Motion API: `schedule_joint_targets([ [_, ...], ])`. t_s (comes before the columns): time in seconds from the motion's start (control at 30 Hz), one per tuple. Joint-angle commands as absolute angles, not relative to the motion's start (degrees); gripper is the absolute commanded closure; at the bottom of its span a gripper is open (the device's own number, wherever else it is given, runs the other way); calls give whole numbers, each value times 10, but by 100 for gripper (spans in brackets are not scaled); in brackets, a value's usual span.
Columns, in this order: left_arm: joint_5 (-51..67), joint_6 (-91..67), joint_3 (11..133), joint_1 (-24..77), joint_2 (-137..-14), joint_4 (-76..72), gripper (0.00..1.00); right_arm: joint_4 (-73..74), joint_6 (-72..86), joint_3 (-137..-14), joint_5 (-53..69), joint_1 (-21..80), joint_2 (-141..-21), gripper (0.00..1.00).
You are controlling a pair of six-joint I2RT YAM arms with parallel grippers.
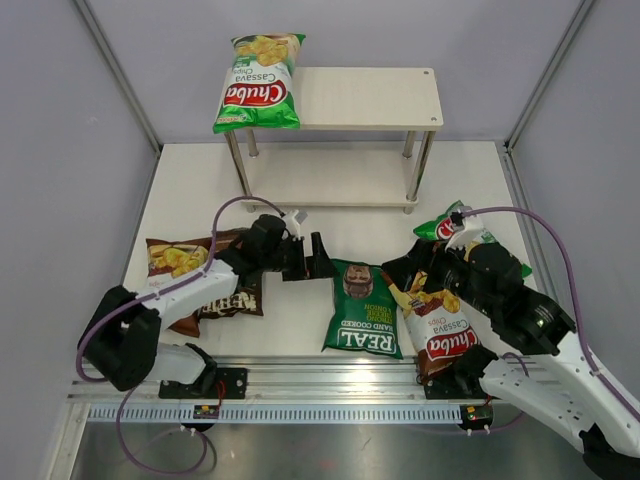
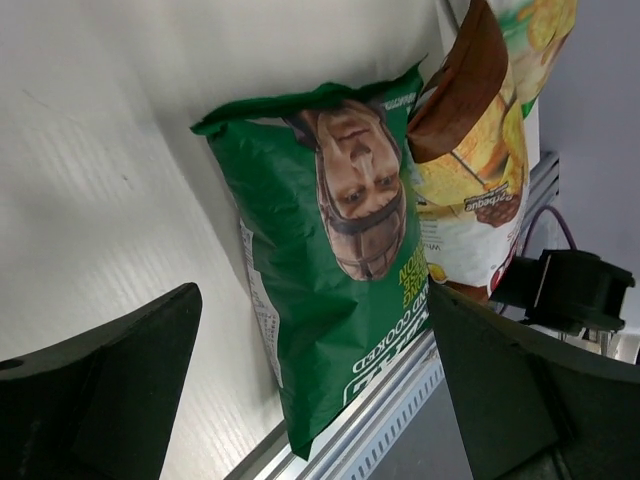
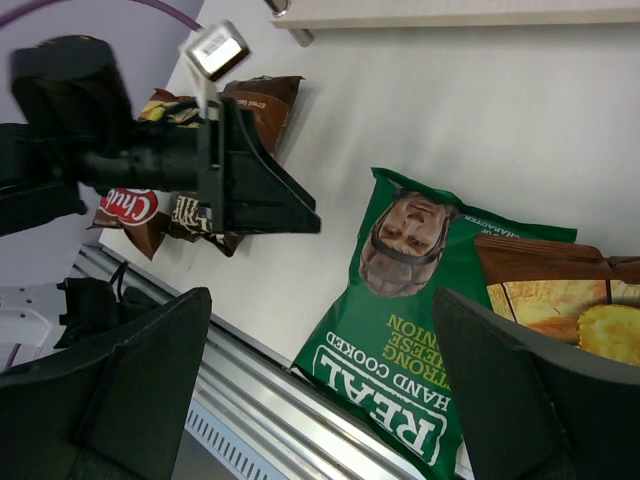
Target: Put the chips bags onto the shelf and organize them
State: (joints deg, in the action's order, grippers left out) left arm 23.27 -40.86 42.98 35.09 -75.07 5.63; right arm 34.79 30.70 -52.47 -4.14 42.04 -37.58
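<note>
From above, the shelf (image 1: 370, 97) stands at the far side of the table (image 1: 200, 190). A light-green bag (image 1: 258, 85) lies on the left end of its top board, and part of it hangs over the edge. The other bags are on the table. The REAL bag (image 1: 363, 310) lies flat in the middle. The right brown bag (image 1: 440, 335) is just beside it. A second light-green bag (image 1: 447, 225) peeks out from under the right arm. The left brown bag (image 1: 178, 258) and the Kettle bag (image 1: 235, 300) lie partly under the left arm. The left gripper (image 1: 312, 258) and the right gripper (image 1: 405, 268) are above the table, near the REAL bag.

The left wrist camera shows its fingers (image 2: 110, 390) wide apart, holding nothing. The REAL bag (image 2: 330, 290) lies below and between them. A corner of the right brown bag (image 2: 480, 170) rests on it.

The right wrist camera shows its fingers (image 3: 110, 390) wide apart too, with nothing held. The REAL bag (image 3: 400, 310) lies between them, and the left gripper (image 3: 250, 170) is beside it.
</note>
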Motion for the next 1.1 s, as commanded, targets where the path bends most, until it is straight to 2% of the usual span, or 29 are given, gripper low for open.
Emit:
schedule_joint_targets([
  [0.0,279,-414,418,376,-799,-15,1,356,287,-522,-11,418,-347,0],
  [0.57,334,-544,329,460,-966,-278,2,323,288,-511,28,418,-370,1],
  [0.6,333,-553,325,465,-974,-293,6,323,288,-509,29,418,-372,0],
  [0.7,316,-573,318,471,-994,-328,28,321,290,-505,26,418,-372,0],
  [0.73,309,-574,316,472,-994,-328,38,322,291,-505,25,418,-372,1],
  [0.83,272,-566,304,471,-970,-305,49,323,293,-502,20,418,-367,1],
  [0.93,224,-550,296,471,-925,-267,68,323,294,-497,13,418,-366,0],
  [0.97,213,-548,291,471,-899,-259,77,323,294,-494,13,418,-366,1],
  [1.07,168,-537,282,470,-857,-238,87,319,295,-490,6,418,-367,1],
])
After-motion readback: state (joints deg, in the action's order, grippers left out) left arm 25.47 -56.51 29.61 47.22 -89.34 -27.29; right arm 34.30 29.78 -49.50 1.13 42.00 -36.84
